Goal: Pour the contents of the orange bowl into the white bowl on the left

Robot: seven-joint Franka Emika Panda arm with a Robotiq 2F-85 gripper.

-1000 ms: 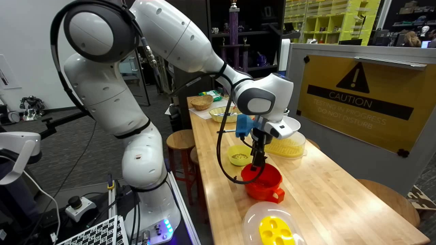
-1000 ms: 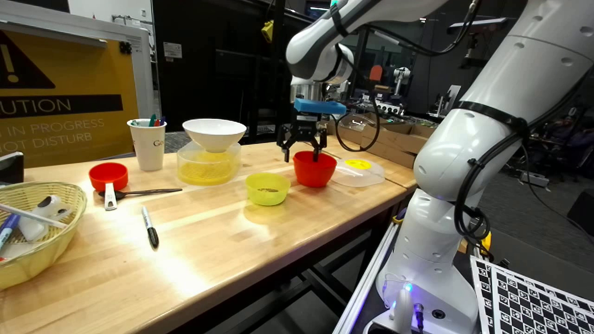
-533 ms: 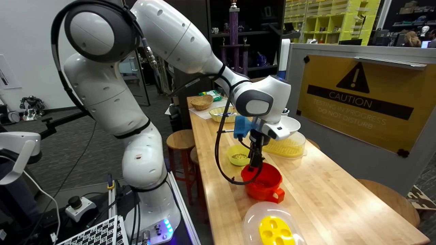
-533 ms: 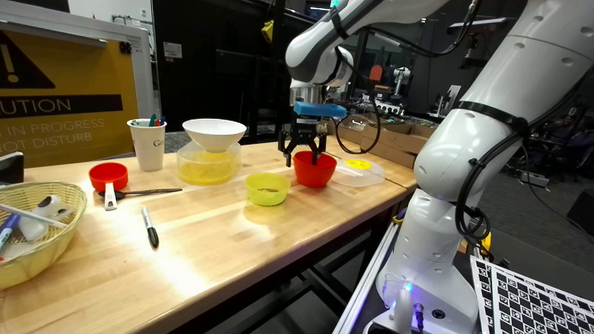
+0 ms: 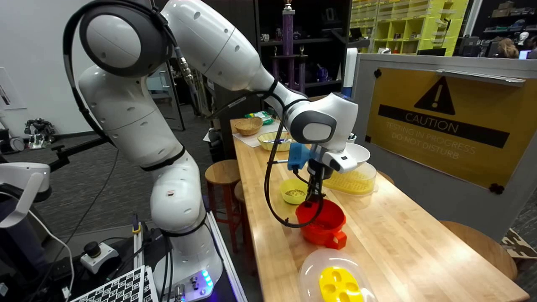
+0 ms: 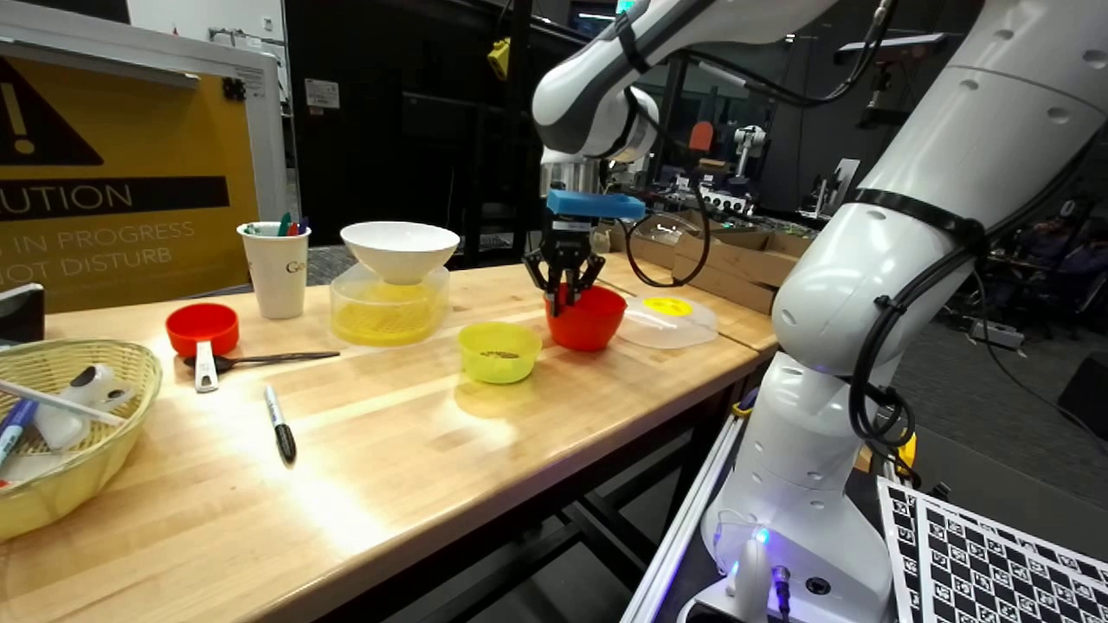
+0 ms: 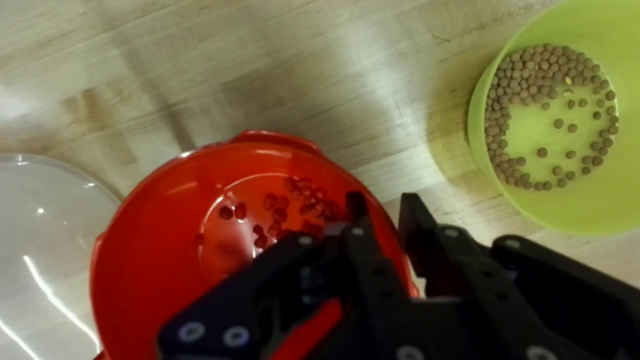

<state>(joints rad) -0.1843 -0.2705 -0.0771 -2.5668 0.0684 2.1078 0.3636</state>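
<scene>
The orange bowl (image 7: 150,240), glossy red with a side handle, stands upright on the table in both exterior views (image 5: 321,233) (image 6: 590,327). Small round pieces (image 7: 280,215) lie on its floor. My gripper (image 7: 384,202) straddles the bowl's wall: one finger (image 7: 356,210) reaches inside, the other (image 7: 417,230) is outside. The jaws are partly drawn together, with the wall between them and a gap still showing. In an exterior view the white bowl (image 6: 400,247) rests on top of a clear container with a yellow insert; what it holds is hidden.
A yellow-green bowl (image 6: 500,350) with brown pieces stands close beside the outer finger. A clear lid with a yellow centre (image 5: 335,281) lies near the orange bowl's handle. Farther along are a yellow-bottomed container (image 6: 381,320), paper cup (image 6: 281,281), red scoop (image 6: 202,329) and marker (image 6: 280,424).
The gripper first sank slightly, then its fingers came much closer together around the bowl's wall. The orange bowl has shifted a little toward the gripper side.
</scene>
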